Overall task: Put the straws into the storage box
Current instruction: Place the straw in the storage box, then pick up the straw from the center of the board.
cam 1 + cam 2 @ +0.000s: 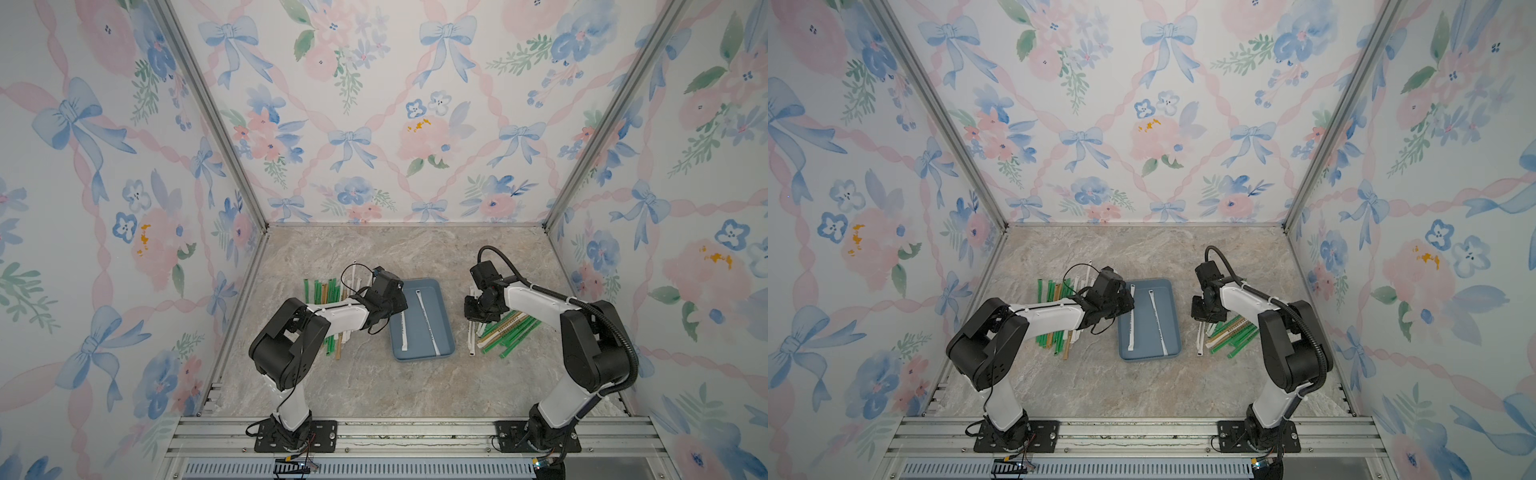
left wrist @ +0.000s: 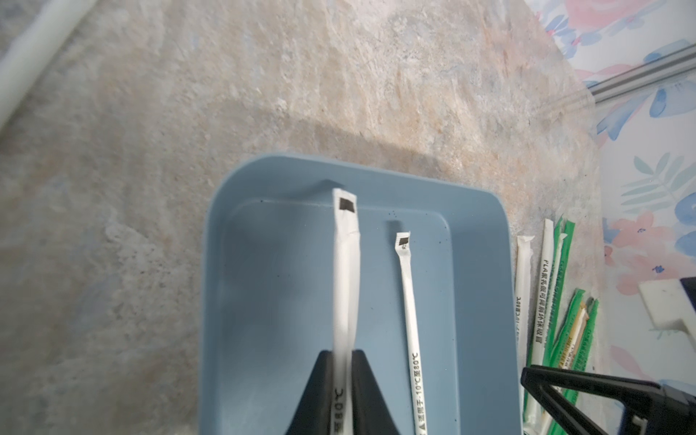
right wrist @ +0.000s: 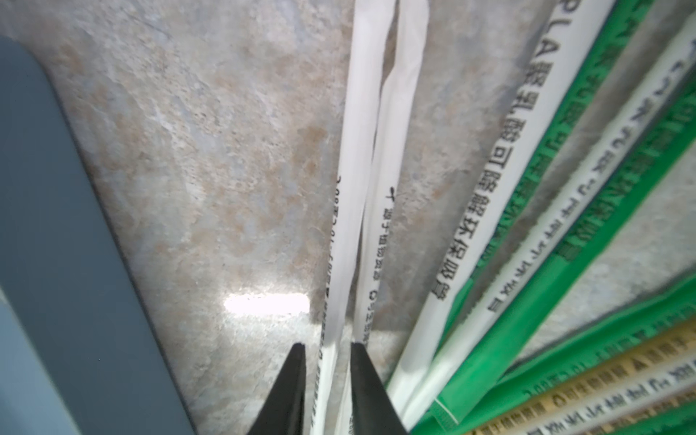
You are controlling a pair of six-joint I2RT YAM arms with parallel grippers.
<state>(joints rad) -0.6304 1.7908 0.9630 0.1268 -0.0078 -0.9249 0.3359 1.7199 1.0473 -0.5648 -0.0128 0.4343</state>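
Top views are both taken up by a marbled tabletop (image 1: pixel 374 257) walled with flowered panels (image 1: pixel 395 104). Toward its left edge a left pile (image 1: pixel 320 291) of green, tan and white straws is laid side by side, running from near edge to far edge, and is partly hidden by the left arm (image 1: pixel 332 316).

The left gripper (image 2: pixel 342 357) is held over the left half of the box (image 1: pixel 415 332). In the left wrist view its fingers (image 2: pixel 320 391) are seen closed against both sides of a white straw (image 2: pixel 344 286), with no gap to be made out. That straw's far end reaches the box's far wall. A second straw (image 2: pixel 408 301), also white with dark print, is laid flat on the box floor beside it, apart from it.

The box is set mid-tabletop, between the two piles, with its long sides run from near edge to far edge.

To its right, the right gripper (image 3: pixel 327 350) is poised low at the inner side of the right pile (image 1: pixel 511 328), which is fanned out toward the right edge. In the right wrist view its fingers (image 3: pixel 290 391) are parted, one on each side of a printed straw (image 3: pixel 352 188) lying on the tabletop, and a gap is visible on both sides. A neighbouring straw (image 3: pixel 378 226) is laid close against it, and green and tan ones are spread beyond.
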